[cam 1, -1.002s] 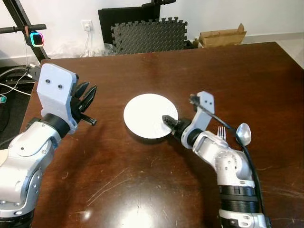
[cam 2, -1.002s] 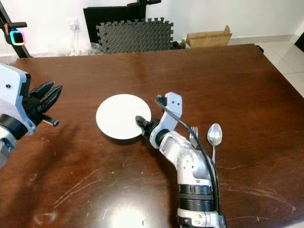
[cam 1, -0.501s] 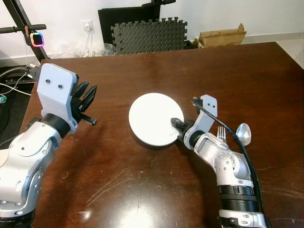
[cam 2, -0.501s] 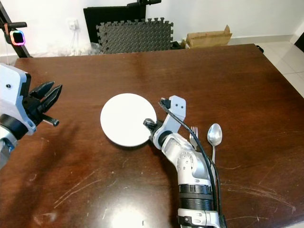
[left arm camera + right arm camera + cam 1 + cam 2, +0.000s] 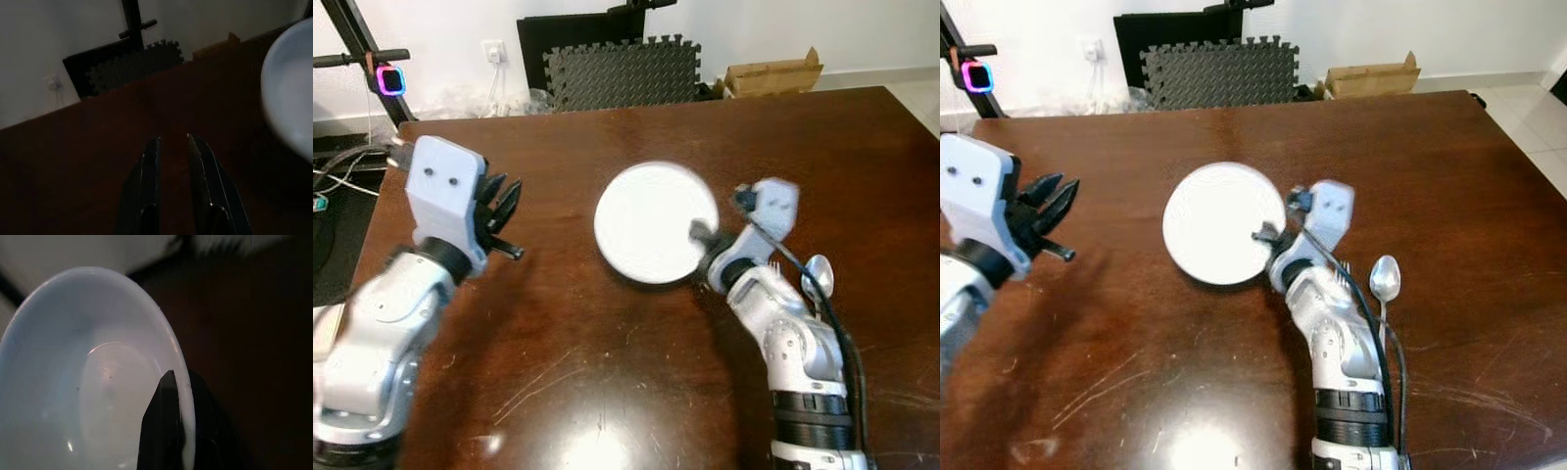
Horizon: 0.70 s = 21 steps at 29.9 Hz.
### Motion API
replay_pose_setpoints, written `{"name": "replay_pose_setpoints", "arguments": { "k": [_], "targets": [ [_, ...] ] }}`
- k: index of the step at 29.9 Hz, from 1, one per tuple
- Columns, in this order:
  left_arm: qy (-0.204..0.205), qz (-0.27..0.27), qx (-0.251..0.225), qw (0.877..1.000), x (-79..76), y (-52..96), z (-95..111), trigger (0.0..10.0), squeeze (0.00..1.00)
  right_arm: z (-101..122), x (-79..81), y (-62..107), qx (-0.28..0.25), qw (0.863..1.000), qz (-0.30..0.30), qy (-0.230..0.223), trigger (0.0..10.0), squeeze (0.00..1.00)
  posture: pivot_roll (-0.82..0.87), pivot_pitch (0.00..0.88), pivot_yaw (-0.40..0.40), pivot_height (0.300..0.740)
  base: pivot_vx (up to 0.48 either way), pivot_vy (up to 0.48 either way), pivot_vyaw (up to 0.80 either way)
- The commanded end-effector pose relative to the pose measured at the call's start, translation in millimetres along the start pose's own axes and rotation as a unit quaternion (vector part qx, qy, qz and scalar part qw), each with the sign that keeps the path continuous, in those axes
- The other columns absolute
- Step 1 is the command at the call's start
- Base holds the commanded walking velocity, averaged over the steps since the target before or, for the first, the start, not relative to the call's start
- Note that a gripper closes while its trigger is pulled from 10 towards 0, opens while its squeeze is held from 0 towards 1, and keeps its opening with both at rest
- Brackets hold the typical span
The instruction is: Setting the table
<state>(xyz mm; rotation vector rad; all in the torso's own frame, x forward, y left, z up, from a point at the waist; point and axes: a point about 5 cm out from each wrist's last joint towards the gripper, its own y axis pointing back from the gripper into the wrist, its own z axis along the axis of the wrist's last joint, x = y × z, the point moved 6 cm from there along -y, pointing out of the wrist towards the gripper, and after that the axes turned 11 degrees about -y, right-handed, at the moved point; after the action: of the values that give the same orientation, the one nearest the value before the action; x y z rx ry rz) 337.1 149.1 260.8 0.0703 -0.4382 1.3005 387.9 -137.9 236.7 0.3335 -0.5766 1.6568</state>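
Because the right hand (image 5: 1268, 238) pinches the white plate (image 5: 1222, 222) only at its near rim, one finger over the edge and one under, the plate could pivot or slip out and knock on the tabletop (image 5: 1449, 176); it sits near the middle, just beside the fork (image 5: 1342, 279) and spoon (image 5: 1384, 279), which it could bump; the left hand (image 5: 504, 220) hovers well apart, fingers slightly spread, holding nothing; blur hides whether the plate is lifted, and the right arm covers most of the fork.
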Motion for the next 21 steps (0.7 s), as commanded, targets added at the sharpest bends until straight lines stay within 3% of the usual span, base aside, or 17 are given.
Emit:
{"name": "replay_pose_setpoints", "arguments": {
  "k": [1,2,3,4,10,21],
  "targets": [
    [0.015,-0.01,0.016,1.0,-11.7,0.4,-9,10.0,0.0,17,-4.0,4.0,-0.044,0.999,-0.02,0.012,10.0,0.0,0.05,0.132,0.056,0.74,0.0,0.0,0.0],
    [0.015,-0.01,0.016,1.0,-11.7,0.4,-9,10.0,0.0,17,-4.0,4.0,-0.044,0.999,-0.02,0.012,10.0,0.0,0.05,0.132,0.056,0.74,0.0,0.0,0.0],
    [0.05,-0.024,0.012,0.998,-28.8,-2.3,-8,10.0,0.0,42,0.1,7.0,-0.1,0.994,-0.027,0.031,10.0,0.0,0.05,0.125,0.066,0.74,0.0,0.0,0.0],
    [0.063,-0.027,0.013,0.998,-33.2,-3.3,-8,10.0,0.0,49,1.9,8.1,-0.117,0.992,-0.028,0.034,10.0,0.0,0.05,0.125,0.066,0.74,0.0,0.0,0.0],
    [0.091,-0.017,0.034,0.995,-41.2,-6.5,-19,10.0,0.0,70,9.5,12.3,-0.169,0.983,-0.026,0.071,10.0,0.0,0.04,0.118,0.076,0.74,0.0,0.0,0.0],
    [0.119,0.022,0.047,0.992,-38.0,-9.8,-29,10.0,0.0,74,5.5,11.7,-0.187,0.98,-0.028,0.067,10.0,0.0,0.04,0.11,0.066,0.74,0.0,0.0,0.0]
  ]
}}
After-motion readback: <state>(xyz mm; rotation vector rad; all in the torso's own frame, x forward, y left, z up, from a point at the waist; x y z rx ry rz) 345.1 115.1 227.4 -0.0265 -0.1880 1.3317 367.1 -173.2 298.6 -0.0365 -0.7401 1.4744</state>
